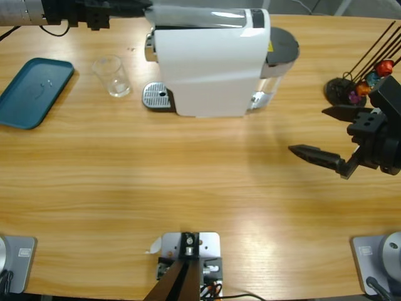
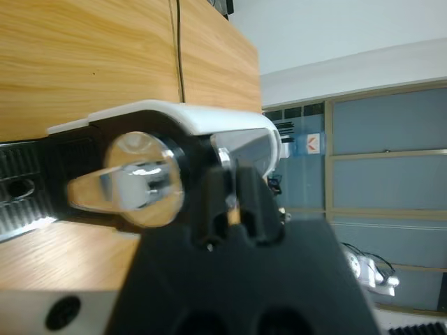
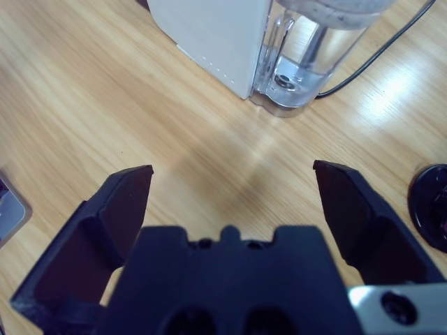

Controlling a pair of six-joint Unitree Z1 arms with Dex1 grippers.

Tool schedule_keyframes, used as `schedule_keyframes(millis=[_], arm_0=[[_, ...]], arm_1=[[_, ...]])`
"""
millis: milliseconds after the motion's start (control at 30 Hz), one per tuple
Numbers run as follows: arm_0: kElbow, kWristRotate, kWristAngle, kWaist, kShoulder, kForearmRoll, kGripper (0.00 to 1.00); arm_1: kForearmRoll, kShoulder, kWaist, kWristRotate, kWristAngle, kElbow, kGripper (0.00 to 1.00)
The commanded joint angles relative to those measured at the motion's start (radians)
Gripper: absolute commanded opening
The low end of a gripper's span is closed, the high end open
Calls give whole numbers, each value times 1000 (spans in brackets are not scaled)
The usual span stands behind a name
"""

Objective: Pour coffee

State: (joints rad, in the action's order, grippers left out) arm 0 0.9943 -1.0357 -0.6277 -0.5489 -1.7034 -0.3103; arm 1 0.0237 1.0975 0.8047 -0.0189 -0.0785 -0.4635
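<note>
Table (image 1: 188,188) of pale wood fills the high view, and the biggest thing on it is the white coffee machine (image 1: 210,63), standing at the far edge a little right of the middle. Its drip grate (image 1: 156,96) juts out at its left foot, and its clear water tank (image 1: 276,63) sits on its right side.

The right gripper (image 1: 326,135) hovers over bare wood at the right edge, jaws spread wide with nothing between them. Its wrist view looks down past both black jaws at the machine's white corner and the water tank (image 3: 307,49), with a black cable trailing from the tank; the high view shows none of that cable.

The left gripper (image 2: 234,192) can be followed in its own wrist view, close against the machine's front (image 2: 174,118) by the shiny spout (image 2: 136,188), jaws pressed together. In the high view a dark arm (image 1: 81,12) lies along the top edge, its tip at the machine's upper left end.

A teal tray (image 1: 34,91) lies far left. A clear glass cup (image 1: 111,75) stands between the tray and the grate, apart from both. A black capsule stand (image 1: 357,84) with coloured capsules sits far right, just beyond the right gripper.
</note>
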Motion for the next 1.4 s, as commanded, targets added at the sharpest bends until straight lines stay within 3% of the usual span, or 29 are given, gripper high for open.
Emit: schedule_keyframes(millis=[33, 233, 367, 467, 500, 533, 600, 633, 700, 767, 867, 1000, 1100, 1233, 1300, 1400], arm_0=[[95, -20, 6, -68, 40, 26, 0], [169, 22, 21, -81, 46, 126, 0], [263, 153, 133, -93, 80, 327, 0], [402, 285, 268, -118, 85, 569, 0], [445, 319, 300, -125, 81, 634, 81], [477, 343, 325, -133, 75, 674, 271], [543, 369, 348, -152, 54, 724, 525], [573, 374, 351, -162, 42, 737, 603], [618, 381, 364, -175, 27, 758, 685], [700, 471, 434, -196, 15, 890, 778], [770, 656, 709, -249, 26, 1101, 896], [615, 738, 1047, -278, 152, 1138, 908], [413, 705, 1092, -278, 346, 1109, 904], [64, 741, 968, -272, 546, 961, 966], [-46, 742, 861, -228, 577, 924, 968], [-163, 743, 660, -145, 648, 825, 968]], arm_1=[[-8, -5, 7, -4, -12, 28, 1000], [-8, -7, 7, -4, -12, 28, 1000], [-8, -7, 7, -4, -14, 28, 1000], [-8, -5, 7, -4, -14, 28, 1000], [-8, -5, 7, -4, -13, 28, 1000], [-8, -4, 7, -4, -13, 28, 1000], [-8, -3, 8, -4, -14, 28, 1000], [-8, -2, 7, -4, -14, 28, 1000], [-8, -2, 7, -4, -14, 28, 1000], [-8, -5, 7, -4, -14, 28, 1000], [-8, -2, 7, -4, -18, 26, 1000], [8, -4, 7, -7, -27, 13, 1000], [56, -24, 7, -23, -47, -10, 1000], [217, -69, -8, -177, -50, -75, 1000], [355, -75, -79, -202, -61, -162, 1000], [391, -76, -177, -206, -82, -210, 1000]])
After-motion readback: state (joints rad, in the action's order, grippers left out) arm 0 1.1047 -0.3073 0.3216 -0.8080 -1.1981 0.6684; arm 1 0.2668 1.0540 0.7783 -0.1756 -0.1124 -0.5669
